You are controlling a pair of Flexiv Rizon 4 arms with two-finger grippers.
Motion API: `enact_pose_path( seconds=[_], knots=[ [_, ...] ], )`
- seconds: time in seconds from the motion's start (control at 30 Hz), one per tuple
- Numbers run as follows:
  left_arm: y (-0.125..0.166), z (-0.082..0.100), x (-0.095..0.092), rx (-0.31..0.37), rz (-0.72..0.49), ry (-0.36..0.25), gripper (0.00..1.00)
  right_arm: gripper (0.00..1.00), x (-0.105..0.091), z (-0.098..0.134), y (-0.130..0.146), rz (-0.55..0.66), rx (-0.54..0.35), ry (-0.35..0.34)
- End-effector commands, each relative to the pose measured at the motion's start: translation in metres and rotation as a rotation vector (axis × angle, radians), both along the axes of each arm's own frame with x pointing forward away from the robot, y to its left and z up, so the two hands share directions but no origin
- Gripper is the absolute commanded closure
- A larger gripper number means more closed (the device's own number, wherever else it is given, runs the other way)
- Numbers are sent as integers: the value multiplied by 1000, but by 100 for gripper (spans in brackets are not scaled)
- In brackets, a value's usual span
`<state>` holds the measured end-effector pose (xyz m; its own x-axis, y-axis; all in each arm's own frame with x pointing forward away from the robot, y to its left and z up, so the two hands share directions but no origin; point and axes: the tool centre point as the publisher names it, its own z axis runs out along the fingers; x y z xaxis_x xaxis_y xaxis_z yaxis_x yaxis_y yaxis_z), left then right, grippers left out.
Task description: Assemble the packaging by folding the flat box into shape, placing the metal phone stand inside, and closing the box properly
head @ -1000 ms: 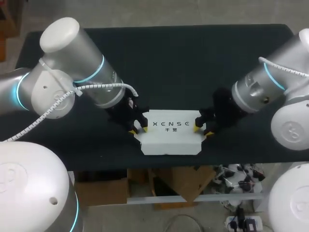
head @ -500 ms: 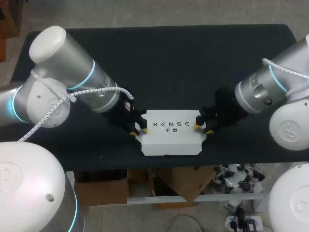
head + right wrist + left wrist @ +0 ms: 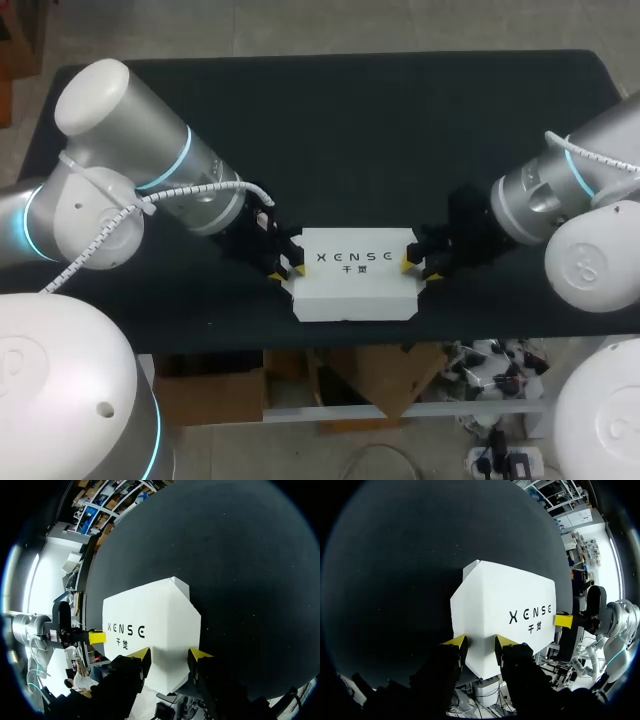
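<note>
Ends held: left gripper (image 3: 480, 645) clenched on the box (image 3: 502, 605) end between its fingers, right gripper (image 3: 170, 655) likewise opposite. Box lies on worktop (image 3: 400, 130). Step, judged: shaping box. Next needs an even inward squeeze.

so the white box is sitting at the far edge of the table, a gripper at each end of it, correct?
Not the far edge. The head view shows the white box by the edge of the table nearest the robot, with most of the dark top beyond it. The rest holds: the left gripper is at one end, the right gripper at the other.
</note>
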<state>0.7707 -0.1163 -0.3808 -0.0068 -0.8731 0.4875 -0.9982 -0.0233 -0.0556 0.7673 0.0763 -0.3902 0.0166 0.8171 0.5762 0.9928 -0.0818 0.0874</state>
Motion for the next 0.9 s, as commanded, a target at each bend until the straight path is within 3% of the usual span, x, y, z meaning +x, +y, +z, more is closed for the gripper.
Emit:
enact_pose_path(
  seconds=[0.03,0.53,0.9],
  knots=[
    [-6,-12,-1,-6,4,-1,64,50,-5,-5,4,-66,1,-96],
    [-5,-12,1,-6,13,14,69,53,-4,-3,4,-69,6,-94],
    [-5,-12,1,-6,13,14,63,52,-4,-3,4,-69,6,-94]
  ],
)
